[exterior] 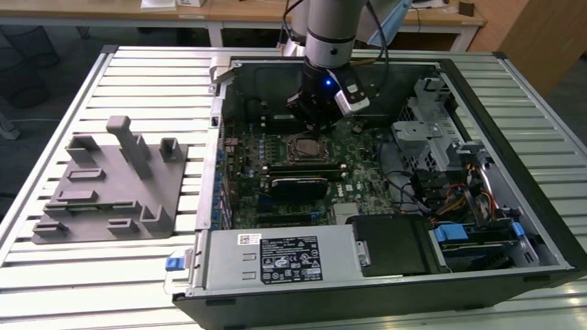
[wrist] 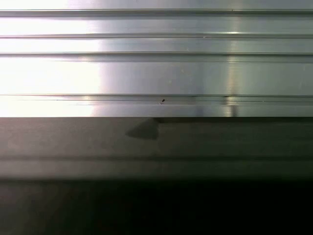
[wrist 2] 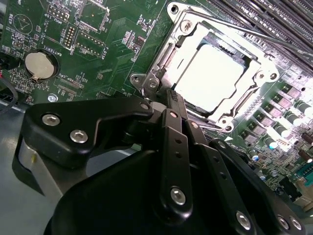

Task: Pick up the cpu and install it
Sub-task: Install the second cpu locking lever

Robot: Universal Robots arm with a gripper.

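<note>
- The arm point(exterior: 328, 27) comes down nearly upright from the top of the exterior view, a silver-grey tube ending in a black wrist section.
- A small blue light glows on the wrist.
- The tool point(exterior: 315, 118) hangs at the arm's lower end, pointing straight down.
- In the second wrist view the tool point(wrist 2: 172, 98) shows black linkage bars with silver screws, its two fingers point(wrist 2: 177, 105) pressed together with nothing between them.
</note>
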